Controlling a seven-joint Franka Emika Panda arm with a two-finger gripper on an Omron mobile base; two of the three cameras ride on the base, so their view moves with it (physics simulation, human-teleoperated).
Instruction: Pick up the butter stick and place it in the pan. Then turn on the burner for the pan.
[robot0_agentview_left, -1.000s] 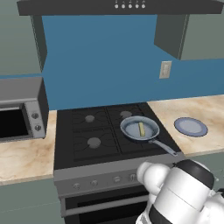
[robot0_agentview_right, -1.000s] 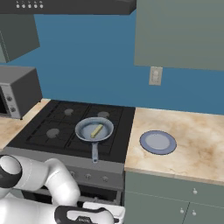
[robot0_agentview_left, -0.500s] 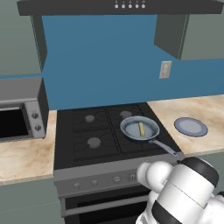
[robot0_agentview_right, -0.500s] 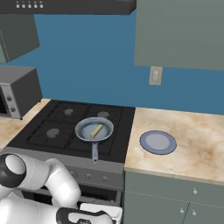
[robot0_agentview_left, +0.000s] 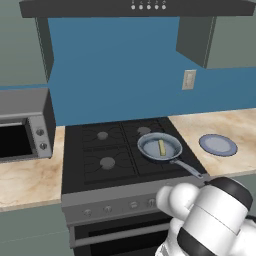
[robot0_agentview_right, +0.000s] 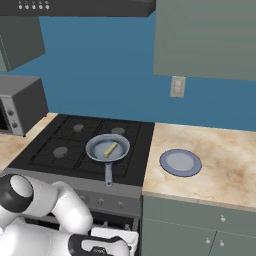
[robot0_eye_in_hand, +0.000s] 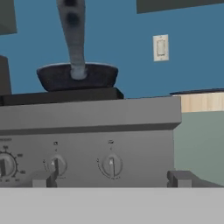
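The pale yellow butter stick (robot0_agentview_left: 161, 147) (robot0_agentview_right: 110, 149) lies inside the grey-blue pan (robot0_agentview_left: 150, 149) (robot0_agentview_right: 98, 150). The pan sits on the front right burner of the black stovetop, covering its cap, with its handle (robot0_agentview_right: 108, 174) pointing toward me. My gripper (robot0_eye_in_hand: 111, 179) is low in front of the stove, level with the control panel. It is open wide, one fingertip (robot0_eye_in_hand: 41, 179) at each side, with nothing between them. In the hand view, the pan (robot0_eye_in_hand: 94, 78) is above the panel, and a knob (robot0_eye_in_hand: 111, 165) is straight ahead between the fingertips.
Two more knobs (robot0_eye_in_hand: 57, 165) (robot0_eye_in_hand: 4, 166) lie to the left on the panel. A blue-grey plate (robot0_agentview_left: 218, 144) (robot0_agentview_right: 180, 162) rests on the marble counter right of the stove. A microwave (robot0_agentview_left: 22, 130) (robot0_agentview_right: 20, 105) stands on the left. The oven door is below the panel.
My arm has shifted slightly in front of the stove. The pan and butter stick have not moved, and the jaws stay open.
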